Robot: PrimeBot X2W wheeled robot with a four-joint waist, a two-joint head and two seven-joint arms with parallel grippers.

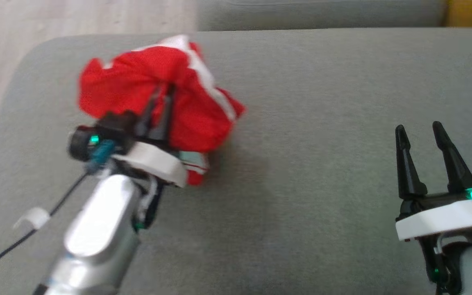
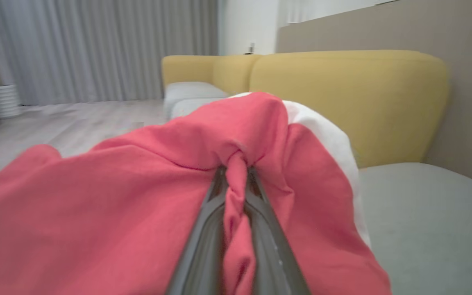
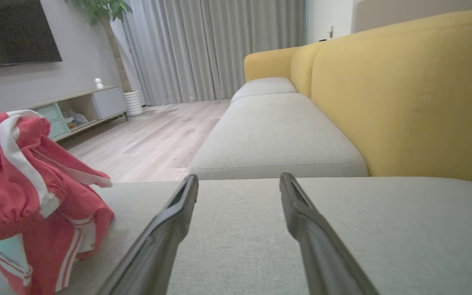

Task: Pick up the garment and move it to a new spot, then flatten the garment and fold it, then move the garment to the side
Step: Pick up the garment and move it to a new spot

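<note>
The garment [image 1: 146, 86] is red with white stripes, bunched into a lump at the left of the grey sofa cushion [image 1: 322, 102]. My left gripper [image 1: 162, 92] is shut on a pinch of its fabric, holding the bundle up off the cushion. In the left wrist view a fold of the red garment [image 2: 96, 213] is squeezed between the two dark fingers [image 2: 207, 229]. My right gripper [image 1: 420, 129] hovers open at the lower right, well clear of the cloth. From the right wrist view the garment [image 3: 27, 196] hangs at the left, and the right gripper [image 3: 238, 180] spreads wide over bare cushion.
The cushion's rounded left edge [image 1: 19, 69] drops to a pale wood floor [image 1: 35, 20]. A yellow sofa back [image 3: 404, 94] runs along the right side. A second grey seat cushion [image 3: 277, 135] lies beyond a seam. A black cable [image 1: 27, 233] trails from my left arm.
</note>
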